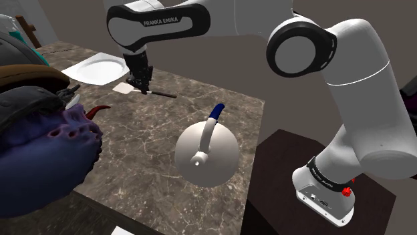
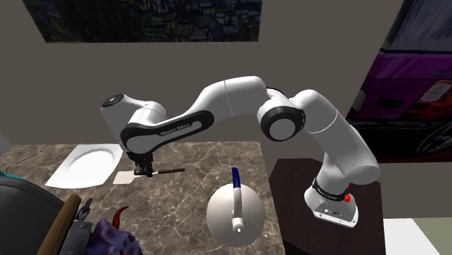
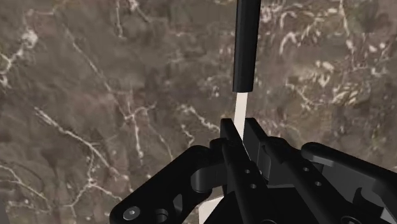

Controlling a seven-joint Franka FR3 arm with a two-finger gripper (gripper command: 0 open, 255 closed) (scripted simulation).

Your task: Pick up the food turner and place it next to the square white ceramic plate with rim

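Nearly done, I think. Closest to the stand, and well away from the square white plate (image 1: 97,69), a round white pot (image 1: 207,155) with a blue-tipped handle sits on the dark stone bench (image 1: 147,133). A lumpy purple thing (image 1: 47,153) is at the near side too, also well apart from the plate. Farther on, much nearer the plate, the black gripper (image 1: 142,87) points down at the bench. Its fingers (image 3: 226,141) are squeezed tight on the food turner (image 1: 124,87). They pinch the thin white neck between the dark handle and the flat white blade. The handle points away from the plate. The blade is the end nearest the plate, just beside its corner. I cannot tell if the blade touches the bench or hangs a tiny bit above it. Farthest of all is the plate itself, with its raised rim, lying flat by the far edge of the bench. So I think the picking-up part is done. The carrying part looks done or almost done, because the turner is already next to the plate. What is left, I think, is to lay the turner flat on the bench, let the fingers go loose, and lift the hand away. The blade is very close to the plate, so it could bump the rim on the way down.
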